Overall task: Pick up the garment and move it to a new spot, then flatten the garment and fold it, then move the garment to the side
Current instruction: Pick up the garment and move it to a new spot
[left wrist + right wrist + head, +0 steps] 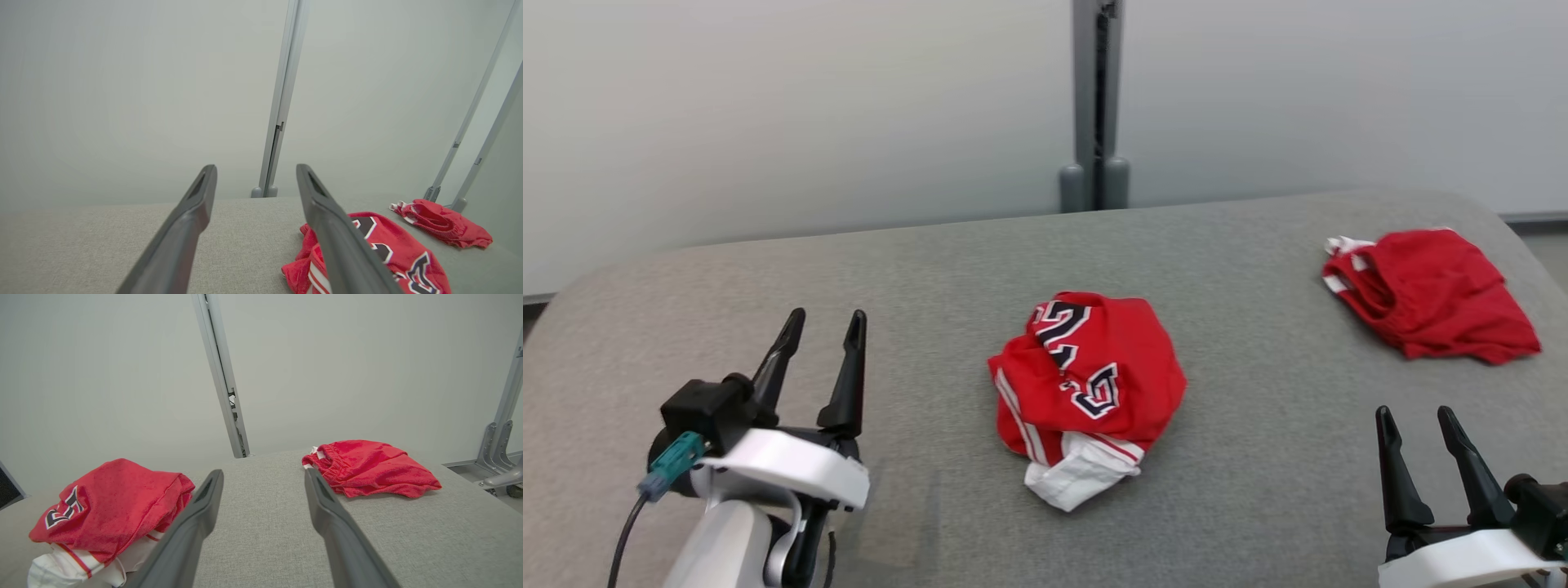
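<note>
Plainly, both pairs of jaws stand wide apart and grip nothing. The left gripper [827,318] hangs to the left of the grey post [1097,98] and well nearer the robot, its two long dark tapered fingers [848,384] pointing toward the post's side of the table [931,269], with bare cloth surface showing between them. The right gripper [1414,412] sits to the right of the post, likewise on the near side, its fingers spread and touching nothing.

The garment [1094,384], a red jersey, lies crumpled on the table almost straight in front of the post, between the two grippers and apart from both. It is bunched into a rounded heap, slightly longer from the post's side toward the robot, with its white banded end pointing away from the post. Dark lettering outlined in white crosses its upper face, and thin white stripes run down its left edge. The fabric looks soft and matte.

A second red garment [1429,294] with white trim lies flatter, far right of the post. The table is covered in grey woven fabric, with rounded corners.
</note>
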